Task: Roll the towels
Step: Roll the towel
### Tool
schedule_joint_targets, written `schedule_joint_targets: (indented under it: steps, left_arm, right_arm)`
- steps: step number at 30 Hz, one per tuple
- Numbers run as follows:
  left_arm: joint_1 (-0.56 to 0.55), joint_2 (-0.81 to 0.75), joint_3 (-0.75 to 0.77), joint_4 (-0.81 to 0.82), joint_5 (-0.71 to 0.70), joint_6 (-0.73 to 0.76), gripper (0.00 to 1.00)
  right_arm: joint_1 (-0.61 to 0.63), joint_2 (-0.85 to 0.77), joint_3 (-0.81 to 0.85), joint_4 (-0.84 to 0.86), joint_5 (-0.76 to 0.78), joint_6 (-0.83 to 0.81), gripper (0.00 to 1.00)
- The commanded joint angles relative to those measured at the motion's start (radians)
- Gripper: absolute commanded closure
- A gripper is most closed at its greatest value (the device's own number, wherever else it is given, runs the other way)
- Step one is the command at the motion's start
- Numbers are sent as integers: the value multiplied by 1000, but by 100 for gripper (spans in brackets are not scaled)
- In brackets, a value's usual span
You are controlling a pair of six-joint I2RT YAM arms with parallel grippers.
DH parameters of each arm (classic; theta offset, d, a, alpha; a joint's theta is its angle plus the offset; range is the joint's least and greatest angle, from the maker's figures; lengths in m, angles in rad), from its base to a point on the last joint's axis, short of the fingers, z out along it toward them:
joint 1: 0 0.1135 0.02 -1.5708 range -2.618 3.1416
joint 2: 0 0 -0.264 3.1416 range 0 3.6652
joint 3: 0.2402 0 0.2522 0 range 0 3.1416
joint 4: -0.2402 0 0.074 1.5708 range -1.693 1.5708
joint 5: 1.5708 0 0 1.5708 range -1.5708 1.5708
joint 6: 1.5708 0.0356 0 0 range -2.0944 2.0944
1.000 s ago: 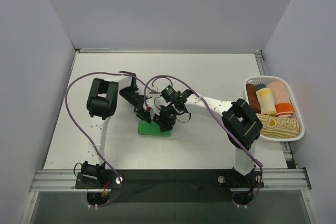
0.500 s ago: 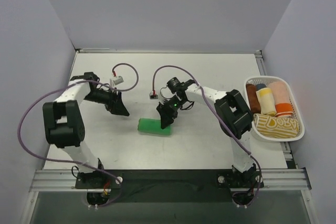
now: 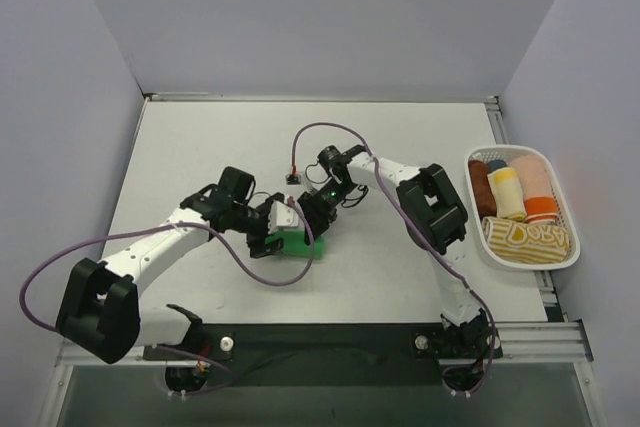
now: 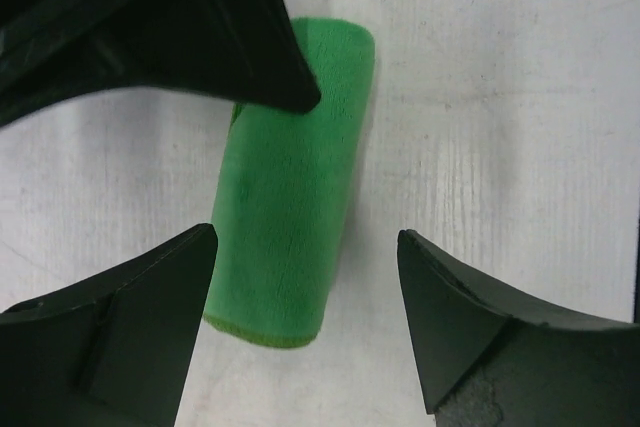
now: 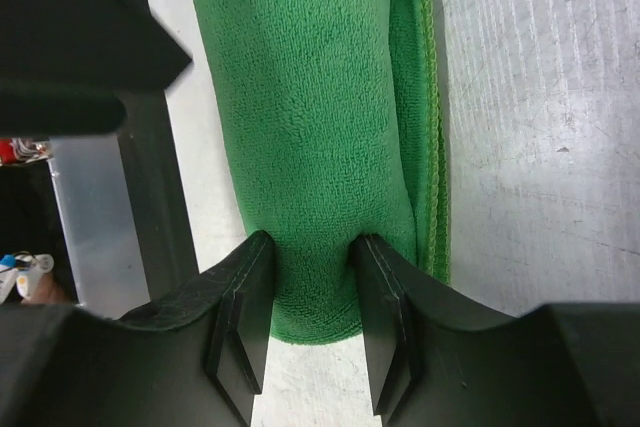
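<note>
Since half a second ago the left arm has moved in a short way from just left of and behind the towel, and the left gripper (image 3: 272,227) now hangs over the left end of the green towel (image 3: 292,244). The right gripper (image 3: 318,209) is at the right end, as it was.

From above, the green towel lies as a tight roll near the middle of the bench, well apart from the white basket (image 3: 527,265) at the right edge. The basket already holds several rolled towels (image 3: 508,193), packed side by side.

In the left wrist view the left gripper's (image 4: 305,237) fingers (image 4: 110,327) are released and spread wide, straddling the near end of the green towel (image 4: 290,187). The dark tip of the other arm's finger (image 4: 250,47) overlaps the far end.

In the right wrist view the right gripper (image 5: 310,282) grasps the end of the green towel (image 5: 310,97); its fingers (image 5: 245,312) pinch the roll from both sides, and the hemmed edge (image 5: 432,127) lies along the roll's side.

The rolling of this towel looks finished. Probably only moving it to the basket remains.
</note>
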Motion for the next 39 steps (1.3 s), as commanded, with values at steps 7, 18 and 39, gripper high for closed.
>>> schedule_joint_targets:
  steps: [7,18,39]
  left_arm:
    - [-122,161,13,172,-127,136,23]
    - [-31,396,202,-185,-11,143,66]
    - [94,961,776,-673,104,116,72]
  right_arm:
    - [1,78,34,-114,69,-9,63]
    - [-113,-126,28,-157,163,83,53]
    - [-30,-691,-95,-297,209,-78,64]
